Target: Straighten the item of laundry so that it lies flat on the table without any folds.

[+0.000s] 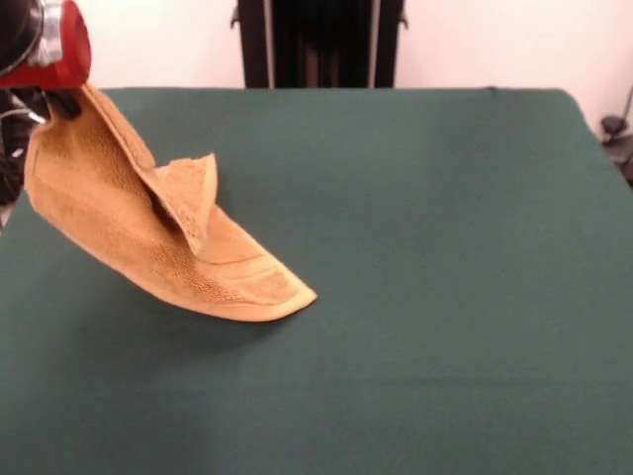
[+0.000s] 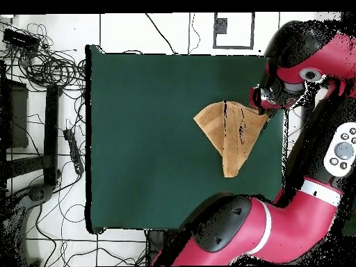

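Dark green cloth covers the whole table, and behind it in the front view we see a pale wall with a black column at top centre. At the upper left of that frame our gripper sits under the red wrist, and the hand towel hangs from it by one corner. We cannot see the fingers themselves, as the terry cloth and the black housing hide them, but since the corner stays up in the air there, we judge the jaws to be pinched on the towel. Held that way, the cloth drapes down and to the right, so gravity is pulling the folds open along one line. A flap near the middle stands folded over on itself. Further right, the low tip with its ribbed border band touches the table at centre left of the frame.

Seen from above, the towel forms a rough triangle right of centre on the green table, and the gripper meets its upper right corner beside the table edge. Its long axis in the front view runs from upper left down to lower right, pointing towards the middle of the table. We judge the task far from done, since most of the cloth is lifted and doubled
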